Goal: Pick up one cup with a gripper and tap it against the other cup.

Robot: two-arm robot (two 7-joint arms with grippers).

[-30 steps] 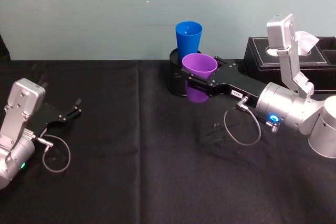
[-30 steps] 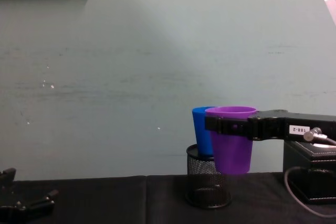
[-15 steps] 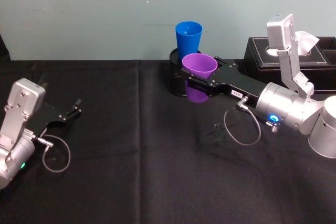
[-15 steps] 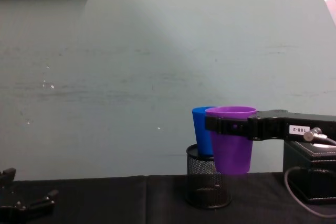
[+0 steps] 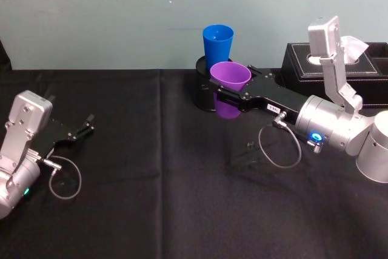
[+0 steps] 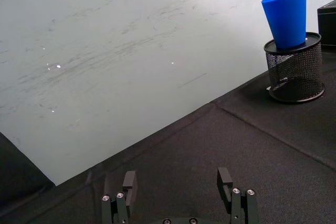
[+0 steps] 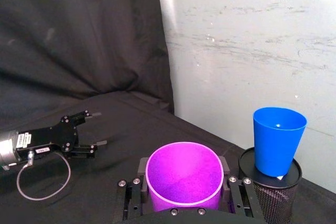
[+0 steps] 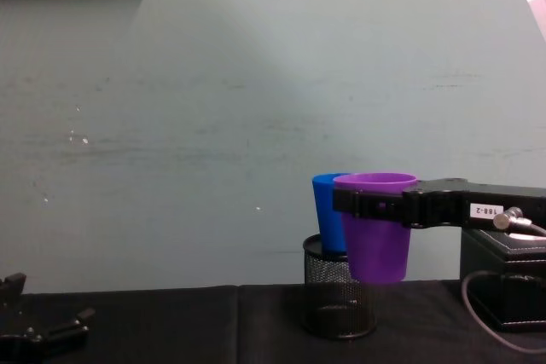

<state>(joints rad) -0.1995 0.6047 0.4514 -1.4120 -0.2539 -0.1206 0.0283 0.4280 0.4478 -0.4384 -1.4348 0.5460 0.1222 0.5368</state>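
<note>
The right gripper is closed on the purple cup, its flat black fingers pressing opposite sides of the wall just below the rim, and it holds the cup in the air on the robot's side of the black wire-mesh pen holder, its base well above the holder's foot. The cup looks like light, thin, smooth plastic, so it will likely flex and slip under a hard squeeze; the band under the rim, where the taper widens above the fingers, seems the safest place to hold it. Its long axis stands upright, mouth up and narrow base down. The blue cup sits on top of the upturned pen holder, upright too and mouth up, with both rims at about one height in the chest view. The right wrist view shows a gap between the cups, so the tap looks not yet made. The left gripper rests far to the holder's left, fingers spread and empty
</note>
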